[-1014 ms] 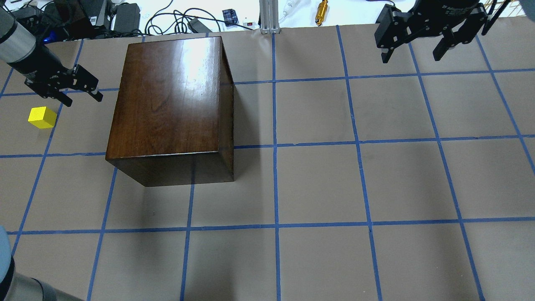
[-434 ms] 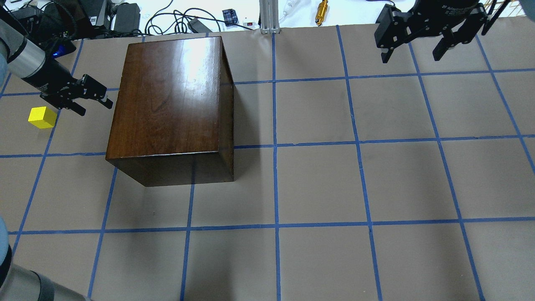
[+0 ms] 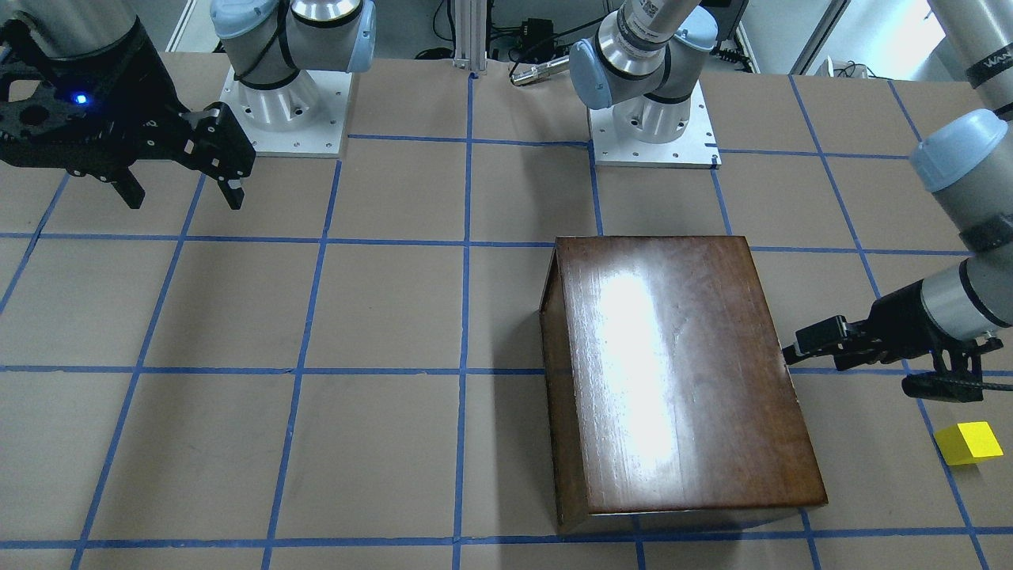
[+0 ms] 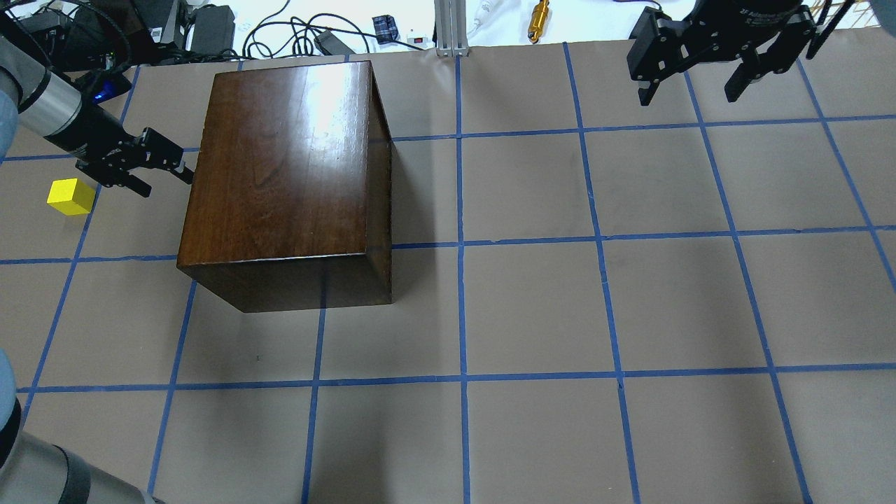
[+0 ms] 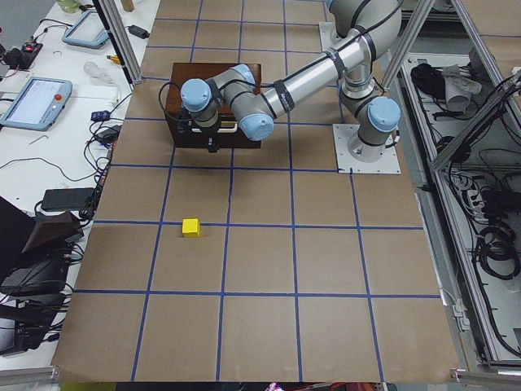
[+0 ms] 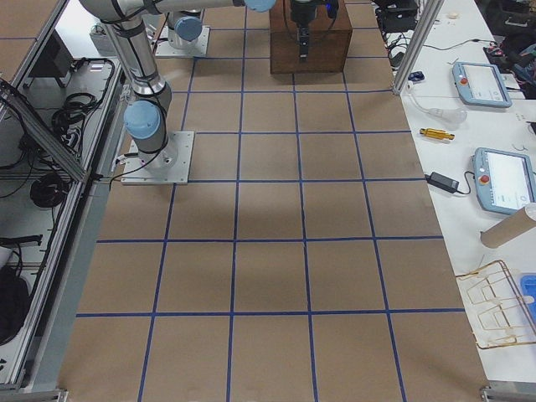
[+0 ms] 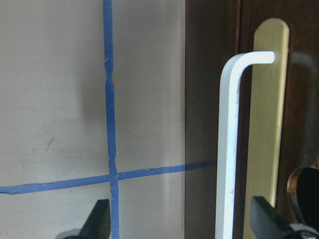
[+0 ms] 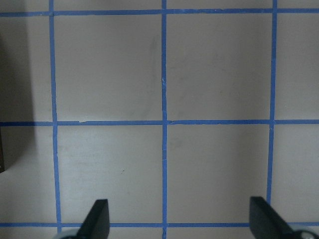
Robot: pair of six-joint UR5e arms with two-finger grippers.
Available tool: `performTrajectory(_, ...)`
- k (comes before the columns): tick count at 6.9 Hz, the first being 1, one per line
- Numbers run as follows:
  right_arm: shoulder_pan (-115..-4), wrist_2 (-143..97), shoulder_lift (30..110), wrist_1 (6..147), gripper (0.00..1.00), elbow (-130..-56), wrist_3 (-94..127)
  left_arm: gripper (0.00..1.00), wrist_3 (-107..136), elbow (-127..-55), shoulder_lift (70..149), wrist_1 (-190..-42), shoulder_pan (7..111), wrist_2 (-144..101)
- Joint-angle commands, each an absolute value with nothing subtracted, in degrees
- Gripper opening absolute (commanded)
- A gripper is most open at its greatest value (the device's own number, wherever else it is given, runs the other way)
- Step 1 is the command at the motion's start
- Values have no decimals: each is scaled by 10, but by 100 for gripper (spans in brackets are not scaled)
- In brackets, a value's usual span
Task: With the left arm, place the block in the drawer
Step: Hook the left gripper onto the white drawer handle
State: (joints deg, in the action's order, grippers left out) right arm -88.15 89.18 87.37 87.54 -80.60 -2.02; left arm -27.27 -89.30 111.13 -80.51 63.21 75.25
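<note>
Robot arms at a taped table. The left claw is reaching toward the nine o'clock face of a wooden box, fingers spread wide, probably because the closed drawer needs opening first. Its wrist camera is showing a pale metal pull between them, apparently not yet gripped. The yellow block is sitting on the table at nine o'clock from the box. The right claw is hanging wide open at two o'clock, idle. The drawer's inside is hidden; the pull's lower end is cut off.

Four things, three kinds
One small bright yellow cube, one glossy dark brown wooden box, two black two-finger grippers: left gripper, right gripper.
</note>
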Motion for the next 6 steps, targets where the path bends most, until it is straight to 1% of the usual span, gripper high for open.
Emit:
performTrajectory(1, -882, 892, 875, 875, 100, -806, -20, 100, -273, -894, 1118, -803, 632, 751)
performTrajectory(6, -881, 891, 874, 875, 100, -806, -20, 100, -281, -907, 1121, -802, 632, 734)
